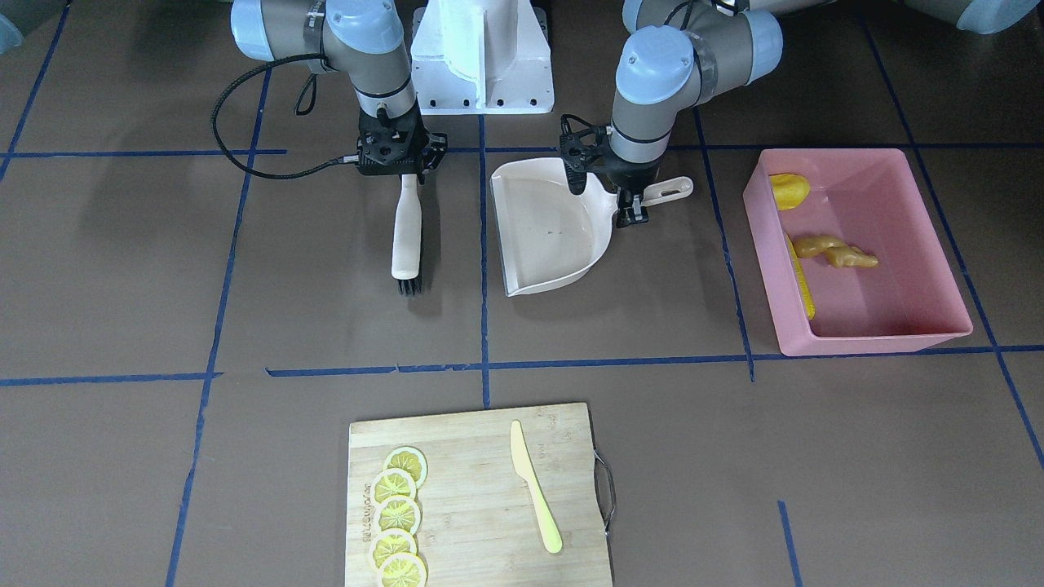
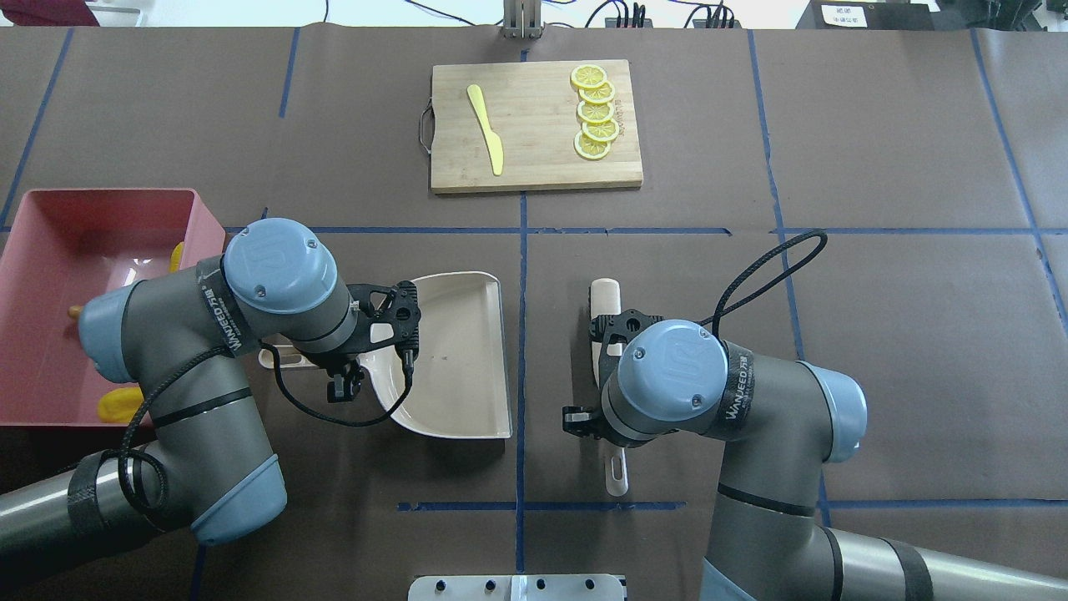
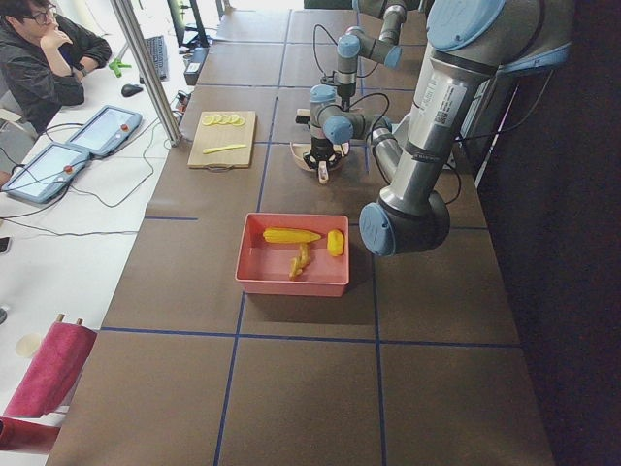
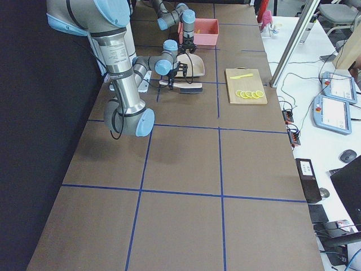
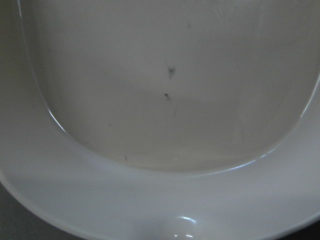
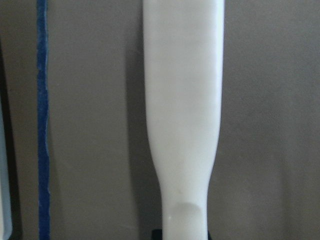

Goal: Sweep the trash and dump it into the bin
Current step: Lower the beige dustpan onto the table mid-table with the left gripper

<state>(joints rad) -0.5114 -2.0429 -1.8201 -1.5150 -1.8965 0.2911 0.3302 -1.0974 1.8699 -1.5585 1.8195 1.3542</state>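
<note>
Trash all inside bin point(image 1: 877, 341), at robot's left end of tabletop:
- corn cob point(image 1: 802, 281) along wall nearest dustpan point(image 1: 546, 236)
- yellow lump point(image 1: 789, 190) in corner
- ginger root point(image 1: 833, 251) on floor

Dustpan just over tabletop. Left gripper point(image 1: 631, 214) at handle root; jaws' spread and hold: cannot tell.

Brush point(image 1: 406, 236) lies beside dustpan. Right gripper point(image 1: 405, 167) over its handle; jaws closed on it.

Cutting board point(image 1: 481, 456) with lemon slices point(image 1: 397, 515) and knife point(image 1: 534, 489): far side, well apart.

bin point(image 1: 897, 277): glossy plastic | dustpan point(image 1: 546, 228): smooth plastic | cutting board point(image 1: 473, 489): matt wood
</note>
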